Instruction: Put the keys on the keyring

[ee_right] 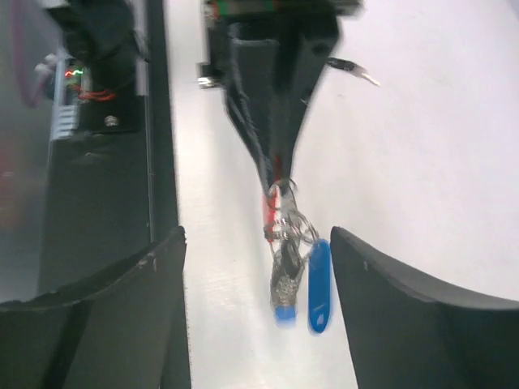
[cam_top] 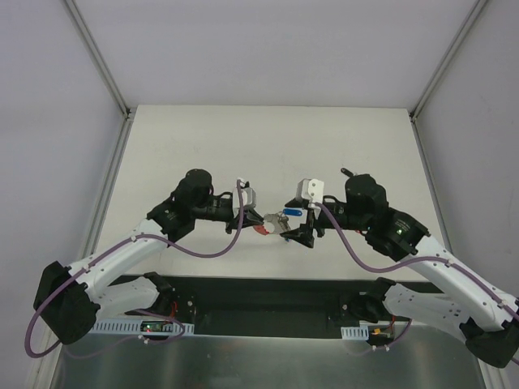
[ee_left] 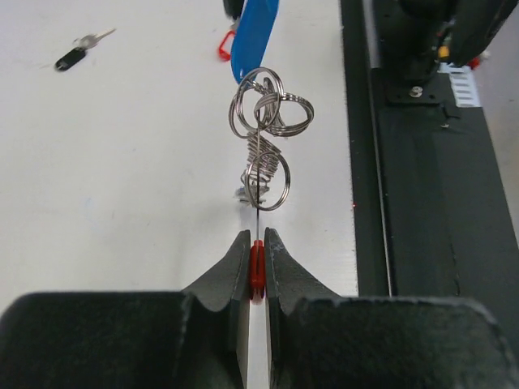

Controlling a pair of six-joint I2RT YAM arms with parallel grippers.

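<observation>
- Grip: my left claw is pressed together on the red band of the keyring. The band sits edge-on between the two pads, and nothing else is in there.
- My right claw stands wide apart and holds nothing. The metal end of the keyring sits in the gap between its fingers. The right wrist view is too blurred to say whether it brushes either one.
- The keyring is up between my two arms, above the near middle of the table and, as best I can judge, clear of the surface.
- Its long axis is what matters here. Band, flat metal plate and rings run in one line straight out from my left claw toward my right, so the rings face the open fingers.
- A blue key lies at the far end, overlapping the top ring. It is threaded on, not only resting against the ring.
- A black-headed key lies flat on the table, well apart from the keyring and off to one side of that line.
- My judgement is that the left claw is the anchor and must not let the band twist. The right arm is free and looks nearer the loose key, so fetching it and feeding it onto a ring falls to that side.
</observation>
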